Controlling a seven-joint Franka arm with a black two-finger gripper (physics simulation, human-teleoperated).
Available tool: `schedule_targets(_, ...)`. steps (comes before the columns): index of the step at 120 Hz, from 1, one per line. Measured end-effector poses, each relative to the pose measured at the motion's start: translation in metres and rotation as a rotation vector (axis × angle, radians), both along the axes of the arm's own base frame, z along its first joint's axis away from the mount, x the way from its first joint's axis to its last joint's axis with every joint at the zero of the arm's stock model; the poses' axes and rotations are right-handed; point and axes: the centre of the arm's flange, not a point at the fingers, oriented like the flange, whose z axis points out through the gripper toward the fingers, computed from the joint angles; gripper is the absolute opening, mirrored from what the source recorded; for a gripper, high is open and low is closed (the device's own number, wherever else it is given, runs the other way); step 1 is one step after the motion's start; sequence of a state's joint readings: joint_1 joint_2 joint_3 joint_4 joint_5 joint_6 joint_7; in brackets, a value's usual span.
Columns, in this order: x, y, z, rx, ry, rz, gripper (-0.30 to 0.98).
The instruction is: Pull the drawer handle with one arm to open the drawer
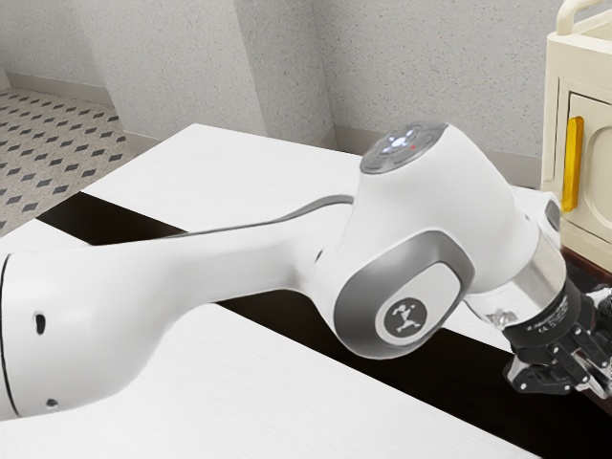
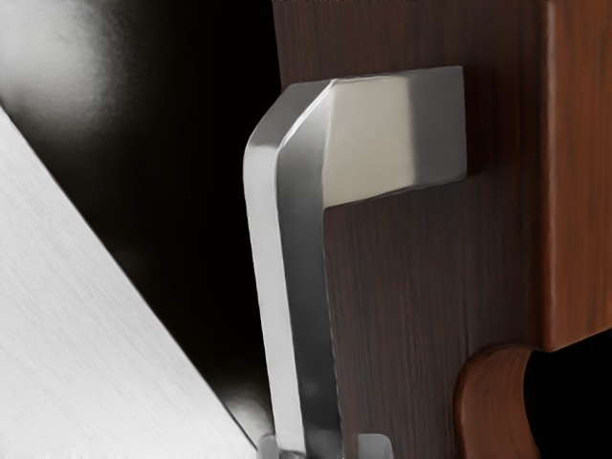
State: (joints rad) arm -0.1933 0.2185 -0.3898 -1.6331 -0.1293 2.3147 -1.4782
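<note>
Letters "CE" on black pincer

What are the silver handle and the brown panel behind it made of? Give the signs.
Silver handle: apparently metal, smooth and glossy, with bright and dark reflections across its faces.
Brown panel: probably wood or wood-look veneer, satin, with fine streaked grain.
</note>
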Motion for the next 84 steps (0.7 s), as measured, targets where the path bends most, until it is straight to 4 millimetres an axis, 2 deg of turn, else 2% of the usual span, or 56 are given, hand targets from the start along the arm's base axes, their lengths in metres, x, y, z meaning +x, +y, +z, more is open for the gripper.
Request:
schedule_targets(36, -0.017, 0.018, 0.003, 0.019, 0.000, 0.029, -0.10)
schedule_targets(84, -0.047, 0.030, 0.007, 0.019, -0.006, 0.051, -0.10)
